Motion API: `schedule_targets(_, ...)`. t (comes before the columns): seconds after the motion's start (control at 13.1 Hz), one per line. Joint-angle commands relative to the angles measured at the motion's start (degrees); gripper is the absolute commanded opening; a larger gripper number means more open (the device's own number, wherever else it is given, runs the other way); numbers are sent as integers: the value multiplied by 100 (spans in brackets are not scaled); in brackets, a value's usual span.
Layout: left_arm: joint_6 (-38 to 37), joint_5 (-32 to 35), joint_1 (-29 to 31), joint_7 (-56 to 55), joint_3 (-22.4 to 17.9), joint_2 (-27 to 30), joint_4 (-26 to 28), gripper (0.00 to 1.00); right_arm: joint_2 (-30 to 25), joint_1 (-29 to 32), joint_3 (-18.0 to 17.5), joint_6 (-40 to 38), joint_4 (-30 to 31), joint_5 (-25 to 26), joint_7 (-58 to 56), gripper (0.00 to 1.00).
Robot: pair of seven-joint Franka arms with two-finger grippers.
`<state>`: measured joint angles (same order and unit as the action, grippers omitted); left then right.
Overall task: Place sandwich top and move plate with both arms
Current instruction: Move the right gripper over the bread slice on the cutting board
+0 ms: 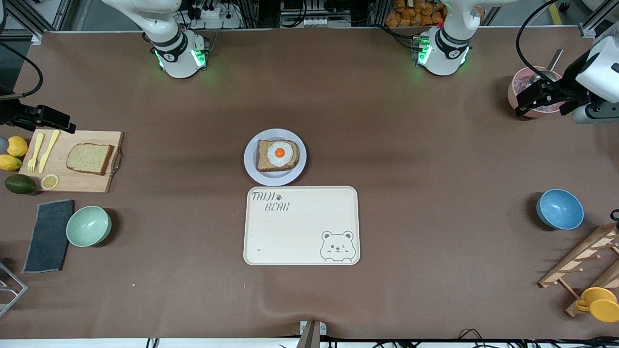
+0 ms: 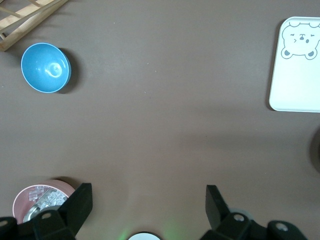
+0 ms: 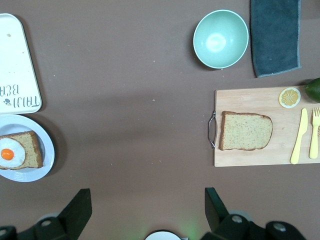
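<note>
1. Brown matting covers the table [image 1: 435, 159], with both arm bases along its far edge.
2. The plate [image 1: 251, 166] sits mid-table, touching the far rim of the cream bear tray [image 1: 300, 232], and carries an egg-topped slice [image 1: 277, 155].
3. The sandwich top [image 1: 89, 158] lies on a wooden board [image 1: 72, 186] toward the right arm's end.
4. The right gripper [image 3: 145, 210] hangs over bare matting near that board, fingers spread wide and empty.
5. The left gripper [image 2: 147, 207] hovers beside a pink bowl [image 1: 516, 92] at the left arm's end, likewise spread and empty.
</note>
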<state>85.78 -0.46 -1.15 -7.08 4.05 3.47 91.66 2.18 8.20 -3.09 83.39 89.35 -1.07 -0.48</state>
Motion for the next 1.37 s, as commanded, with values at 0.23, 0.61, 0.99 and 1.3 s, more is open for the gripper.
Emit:
schedule_targets(0.23,26,-59,-8,-109,34,-196,-400,100,11,-38,28,-7,-23,-25,74,100)
schedule_targets(0.61,-53,-7,-34,-144,43,-320,-579,100,55,-46,37,-16,30,88,57,100)
schedule_targets(0.99,-176,-7,-17,-48,43,-549,-622,100,335,409,46,19,355,194,-57,100)
schedule_targets(1.3,-176,-77,-8,-100,52,-558,-623,100,626,1366,54,913,1064,212,-1319,100)
